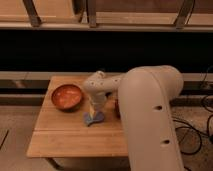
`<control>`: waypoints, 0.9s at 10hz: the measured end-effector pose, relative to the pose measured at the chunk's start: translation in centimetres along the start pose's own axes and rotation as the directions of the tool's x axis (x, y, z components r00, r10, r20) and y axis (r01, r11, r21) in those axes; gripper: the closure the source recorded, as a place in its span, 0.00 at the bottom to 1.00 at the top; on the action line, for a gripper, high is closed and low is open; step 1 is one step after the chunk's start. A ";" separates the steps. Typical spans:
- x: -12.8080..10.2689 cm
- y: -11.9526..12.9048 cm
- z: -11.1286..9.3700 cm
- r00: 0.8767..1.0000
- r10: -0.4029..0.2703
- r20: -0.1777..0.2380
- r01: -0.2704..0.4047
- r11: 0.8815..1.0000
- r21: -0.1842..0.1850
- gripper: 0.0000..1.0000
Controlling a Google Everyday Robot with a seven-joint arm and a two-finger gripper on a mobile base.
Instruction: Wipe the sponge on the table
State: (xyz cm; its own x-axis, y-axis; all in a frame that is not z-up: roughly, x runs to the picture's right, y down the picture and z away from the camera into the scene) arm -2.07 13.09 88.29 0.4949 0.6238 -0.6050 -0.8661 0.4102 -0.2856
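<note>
The light-blue sponge point(93, 118) lies against the wooden table point(60, 137), near the middle of its top. My gripper point(94, 110) points straight down onto it from above and is opening, letting go of the sponge. The big white arm reaches in from the right and hides the right side of the table.
A round orange-red bowl point(66, 96) stands on the table's back left, close to the left of the gripper. A dark low wall runs behind the table. Black cables point(197, 125) lie on the floor at the right.
</note>
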 end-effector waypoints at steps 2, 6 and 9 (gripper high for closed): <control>-2.1 -1.1 -2.2 0.999 -0.001 0.035 0.000 0.999 0.048 0.33; -5.8 0.5 -2.9 0.996 -0.071 0.057 0.067 0.995 0.075 0.20; -5.9 0.5 -3.0 0.996 -0.070 0.057 0.066 0.995 0.071 0.20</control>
State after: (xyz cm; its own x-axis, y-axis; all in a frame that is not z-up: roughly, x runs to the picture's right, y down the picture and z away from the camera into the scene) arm -5.67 7.64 89.47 0.5573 0.6308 -0.5399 -0.8246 0.4967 -0.2708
